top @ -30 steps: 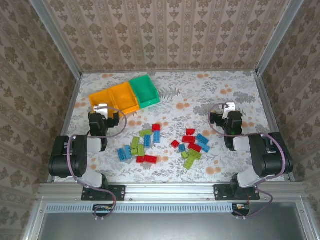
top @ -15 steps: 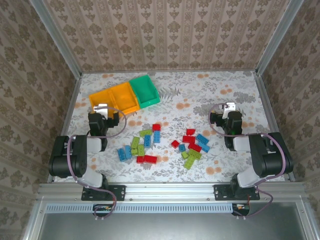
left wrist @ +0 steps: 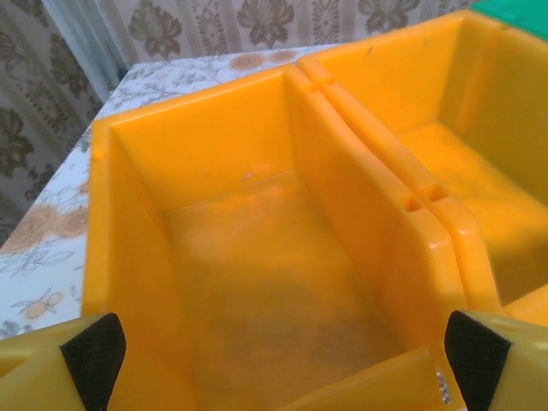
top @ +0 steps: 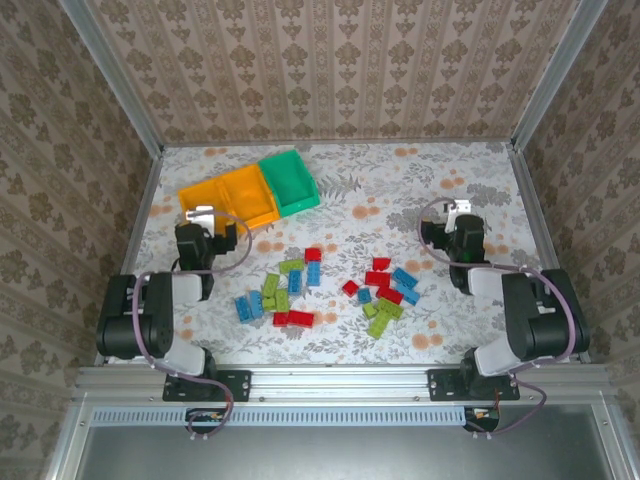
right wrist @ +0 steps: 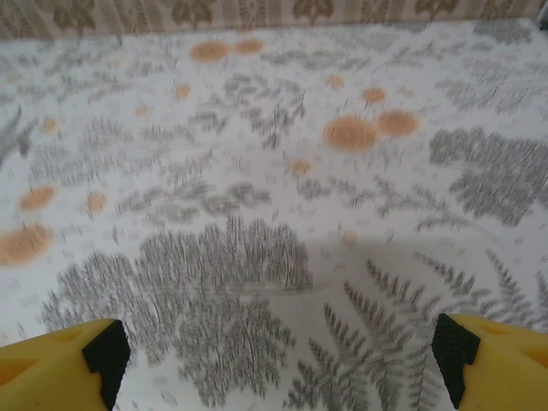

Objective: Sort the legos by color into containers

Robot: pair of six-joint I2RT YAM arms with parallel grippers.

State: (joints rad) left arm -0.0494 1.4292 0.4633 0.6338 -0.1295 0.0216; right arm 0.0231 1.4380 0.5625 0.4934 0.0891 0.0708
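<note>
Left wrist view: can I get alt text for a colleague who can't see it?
An empty orange-yellow bin sits at centre, with a second orange-yellow bin against its right side and a corner of a green bin at top right. The left hand is open, its tips at the bottom corners.

Left wrist camera: the green bin (left wrist: pixel 514 7) is a mere sliver, clipped by the top corner just beyond the second orange-yellow bin (left wrist: pixel 479 128), which the right edge cuts too. My left gripper (left wrist: pixel 284 353) is chopped off below its fingertips (left wrist: pixel 92 358). Right wrist: the tabletop (right wrist: pixel 257 171) pattern is smeared, and my right gripper (right wrist: pixel 278 351) is clipped likewise. From above, the legos (top: pixel 290 282) nearer me than that bin are too small to make out studs.
</note>
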